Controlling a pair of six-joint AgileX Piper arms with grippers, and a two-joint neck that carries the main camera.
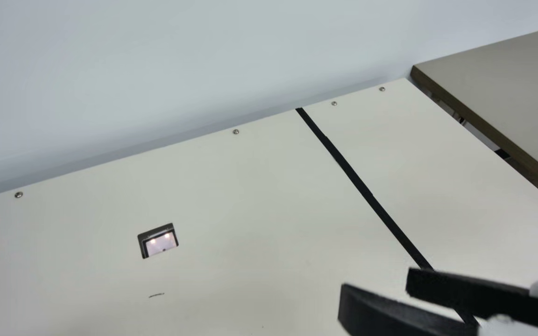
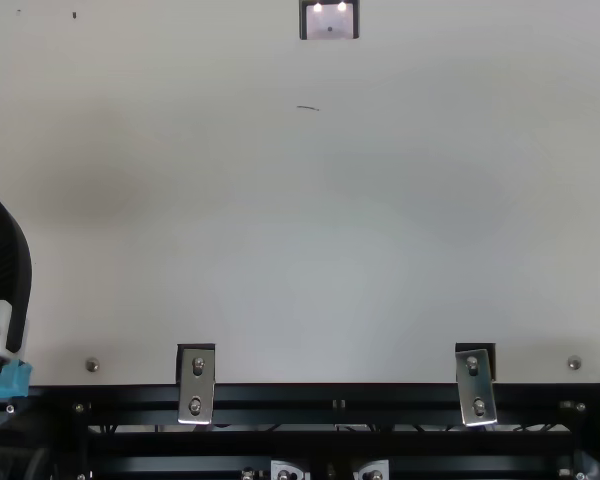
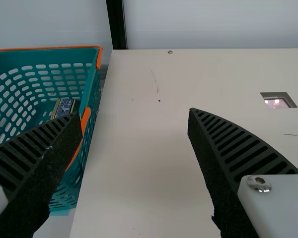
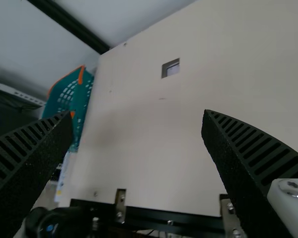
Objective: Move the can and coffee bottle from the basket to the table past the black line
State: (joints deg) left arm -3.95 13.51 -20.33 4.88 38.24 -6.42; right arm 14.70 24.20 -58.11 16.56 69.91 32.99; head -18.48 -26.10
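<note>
In the top view, one finger of my left gripper (image 2: 6,265) shows at the left edge. The left wrist view has my left gripper (image 3: 134,115) open and empty, one finger overlapping the teal basket (image 3: 93,82). A dark can-like item with gold print (image 3: 65,107) lies in that basket, partly behind the finger; I cannot tell whether it is the can or the coffee bottle. My right gripper (image 1: 375,285) is at the main view's lower right, over the table near the black line (image 1: 367,193). In the right wrist view my right gripper (image 4: 137,113) stands open, with nothing held.
The basket stands beside the table's edge. The cream table (image 1: 259,205) has a small square cutout (image 1: 159,241) in it. A second, brownish table (image 1: 498,79) adjoins at the main view's right. A black metal frame (image 2: 280,397) runs along the table edge.
</note>
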